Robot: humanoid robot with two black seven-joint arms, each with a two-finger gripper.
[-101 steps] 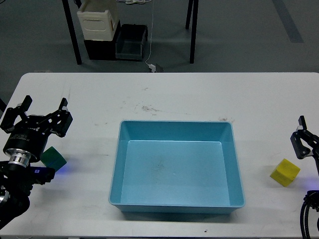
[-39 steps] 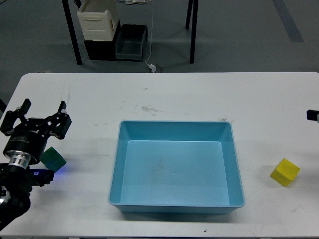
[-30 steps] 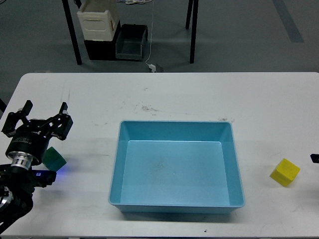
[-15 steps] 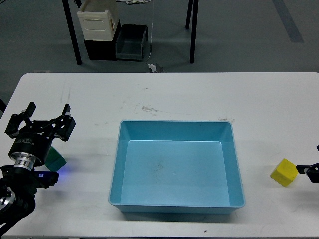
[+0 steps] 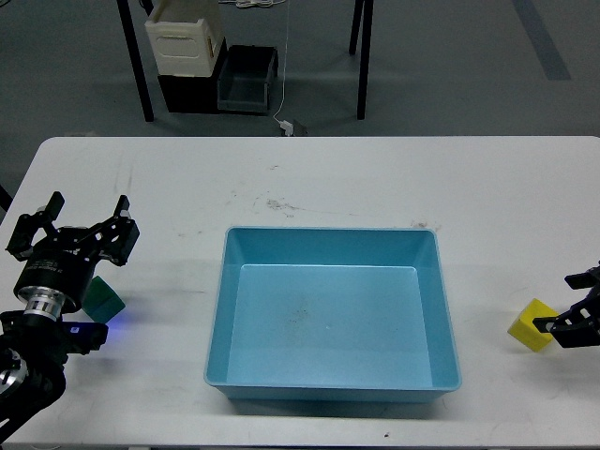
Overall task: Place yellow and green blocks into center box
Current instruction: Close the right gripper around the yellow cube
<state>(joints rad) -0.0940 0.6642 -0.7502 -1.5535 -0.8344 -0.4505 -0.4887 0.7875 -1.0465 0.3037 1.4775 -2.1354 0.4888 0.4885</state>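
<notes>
White tabletop [image 5: 375,178], empty blue plastic box [image 5: 333,319]: left tool [image 5: 70,232] spread wide above green cube [image 5: 101,298], right tool [image 5: 581,319] beside yellow cube [image 5: 530,325], opening unclear; grasping comes next.

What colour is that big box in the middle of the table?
Light blue; the box shows clearly in the head view.

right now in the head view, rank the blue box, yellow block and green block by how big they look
1. blue box, by far the largest.
2-3. yellow block and green block: look alike in size; both are partly hidden by the arms, so no ranking.
</notes>
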